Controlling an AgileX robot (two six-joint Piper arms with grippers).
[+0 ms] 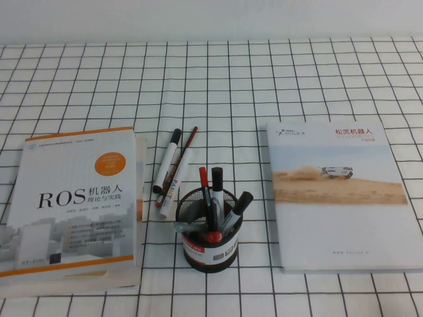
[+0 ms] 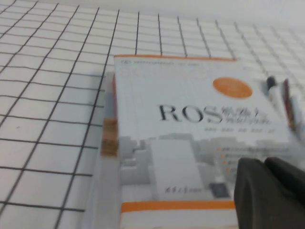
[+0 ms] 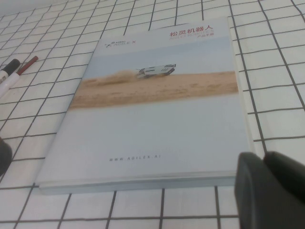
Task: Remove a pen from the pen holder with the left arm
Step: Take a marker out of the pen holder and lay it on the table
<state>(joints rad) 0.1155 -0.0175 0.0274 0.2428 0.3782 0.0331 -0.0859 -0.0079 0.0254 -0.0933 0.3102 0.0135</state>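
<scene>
A black mesh pen holder (image 1: 208, 231) stands near the table's front middle. A red pen (image 1: 204, 188) and two black markers (image 1: 217, 186) stick out of it. Neither arm shows in the high view. In the left wrist view my left gripper (image 2: 264, 164) hangs shut and empty over the near part of the ROS book (image 2: 181, 124), left of the holder. In the right wrist view my right gripper (image 3: 264, 157) is shut with nothing in it, above the front edge of the booklet (image 3: 157, 100).
The thick ROS book (image 1: 73, 205) lies at the left, the thin AgileX booklet (image 1: 337, 195) at the right. Three loose pens (image 1: 170, 162) lie on the checked cloth between the book and the holder.
</scene>
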